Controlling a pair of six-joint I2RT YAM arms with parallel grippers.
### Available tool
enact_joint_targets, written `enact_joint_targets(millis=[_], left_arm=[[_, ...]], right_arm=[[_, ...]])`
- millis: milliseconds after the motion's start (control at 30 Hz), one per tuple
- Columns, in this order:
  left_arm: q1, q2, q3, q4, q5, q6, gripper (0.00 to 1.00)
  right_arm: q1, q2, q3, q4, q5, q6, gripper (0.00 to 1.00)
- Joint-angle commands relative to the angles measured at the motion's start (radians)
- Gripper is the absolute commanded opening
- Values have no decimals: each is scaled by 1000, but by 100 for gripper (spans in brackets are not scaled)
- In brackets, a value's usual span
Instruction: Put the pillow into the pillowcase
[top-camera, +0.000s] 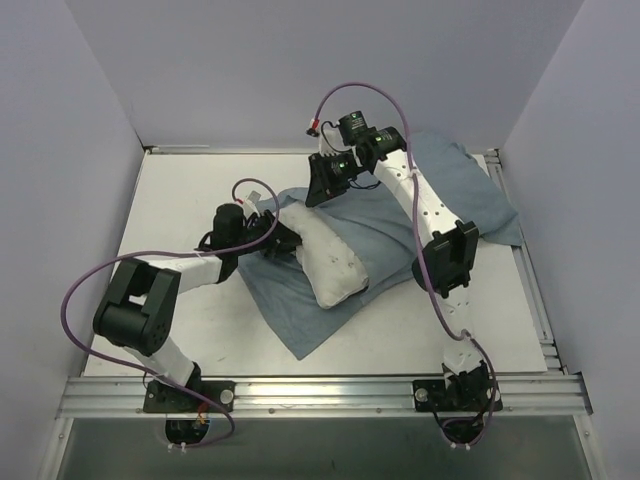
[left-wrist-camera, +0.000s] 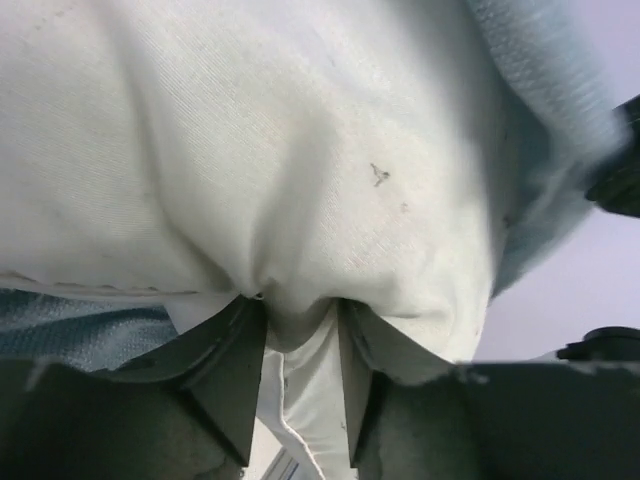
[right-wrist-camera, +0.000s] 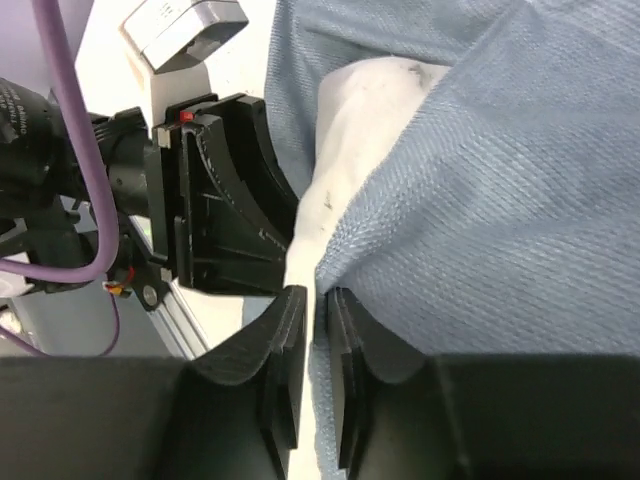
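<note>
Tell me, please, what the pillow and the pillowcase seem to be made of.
The pillow: probably white woven cover, matte, over soft filling; fine threads show and it bunches into deep folds. The pillowcase: thin blue-grey woven cloth, matte; a clear weave grain shows and it lies limp and creased.

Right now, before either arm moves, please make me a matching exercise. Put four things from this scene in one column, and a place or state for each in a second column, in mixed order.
Column one:
1. plump white rectangular pillow
2. thin blue-grey cloth pillowcase
3. left gripper
4. right gripper

Column two:
a. shut on the edge of the blue-grey cloth
b. lies on the cloth, mostly uncovered
c. pinches a fold of white fabric
d. spread limp over the white table

Pairs: 1-b, 2-d, 3-c, 4-a
</note>
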Motion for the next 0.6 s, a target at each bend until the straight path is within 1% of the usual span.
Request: enact_joint_targets(millis=[0,33,67,100,133,167,200,233,267,300,333,367,400,433,500,567], left_arm=[[16,-62,-5,81,1,-5,44],[48,-83,-7,76,16,14,51],[64,-100,-7,47,33,33,54],[78,-121,-8,21,44,53,55],[97,-166,-8,-35,50,103,60],[99,-193,-10,-75,53,140,62],[95,-222,-10,-123,44,180,64],[75,-270,-8,-164,35,252,66],[60,-287,-2,-260,18,286,68],[43,-301,9,-301,-10,309,68],[26,-309,6,-325,-22,333,68],[-11,-319,1,-359,-33,332,68],[-25,-319,-6,-353,-45,323,69],[-42,-307,-20,-346,-64,299,69],[-91,-286,-19,-339,-85,280,69],[-114,-258,-1,-326,-97,277,70]], right_arm=[[78,-12,122,2,-48,53,19],[72,-87,85,2,-26,39,40],[63,-137,-35,2,6,26,47],[55,-194,-96,2,106,-5,52],[40,-312,-169,1,148,-25,52],[34,-372,-293,1,197,-42,52],[30,-430,-366,5,297,-98,52],[30,-536,-426,5,343,-119,52],[32,-578,-481,5,374,-149,51],[38,-619,-598,10,411,-172,49],[44,-685,-656,16,478,-224,48],[50,-713,-722,25,509,-238,48],[55,-733,-775,52,537,-241,47],[60,-757,-869,66,552,-251,46],[67,-764,-950,109,571,-246,46],[67,-761,-983,148,572,-240,47]])
